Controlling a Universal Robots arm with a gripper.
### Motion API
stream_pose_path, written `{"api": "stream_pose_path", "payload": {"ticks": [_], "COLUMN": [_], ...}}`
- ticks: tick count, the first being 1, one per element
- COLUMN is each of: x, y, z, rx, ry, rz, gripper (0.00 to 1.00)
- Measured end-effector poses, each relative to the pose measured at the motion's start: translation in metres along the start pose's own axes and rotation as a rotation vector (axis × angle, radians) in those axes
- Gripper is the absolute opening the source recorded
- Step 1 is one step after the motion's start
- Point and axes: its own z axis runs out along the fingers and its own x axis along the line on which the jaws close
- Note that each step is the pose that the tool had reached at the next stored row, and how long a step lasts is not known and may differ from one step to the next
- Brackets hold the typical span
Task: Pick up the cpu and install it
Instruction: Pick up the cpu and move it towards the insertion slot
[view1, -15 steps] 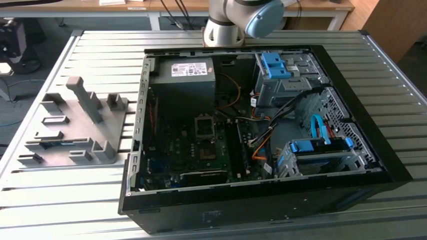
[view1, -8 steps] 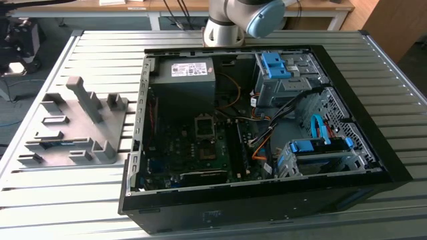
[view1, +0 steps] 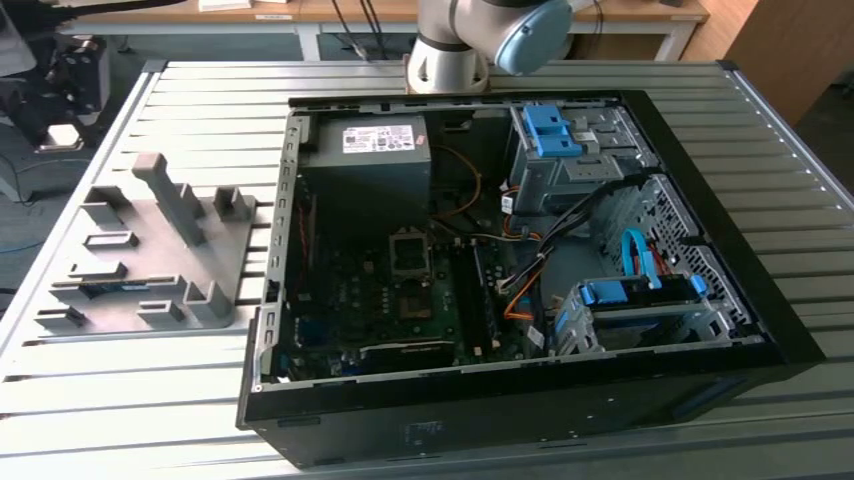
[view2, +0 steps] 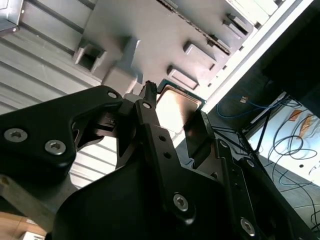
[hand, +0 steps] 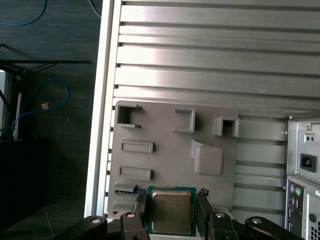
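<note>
The cpu (hand: 172, 211), a small square chip with a dull silver-tan face and a green rim, sits between the two black fingers of my gripper (hand: 171, 201), which is shut on its opposite edges. It hangs well above the grey holder tray (hand: 165, 145). In the second wrist view the cpu (view2: 172, 112) shows again, face up, clamped in the gripper (view2: 175, 104) over the tray (view2: 150, 35). In the exterior view the arm (view1: 494, 30) rises out of frame at the back. The open computer case (view1: 694, 300) lies on the table with the motherboard's square socket (view1: 407, 245) exposed.
The grey holder tray (view1: 147, 250) with upright pegs lies at the exterior view's left of the case. Inside the case are a grey power supply box (view1: 367, 150), drive cages with blue clips (view1: 627, 295) and loose cables. The slatted metal table (view1: 200, 110) surrounds both.
</note>
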Motion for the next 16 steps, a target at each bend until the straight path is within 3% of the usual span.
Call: {"api": "stream_pose_path", "payload": {"ticks": [16], "x": [-0.0529], "y": [-0.0032], "z": [-0.0039], "rx": [-0.0001], "ry": [0.0007], "rz": [0.0], "gripper": [0.47]}}
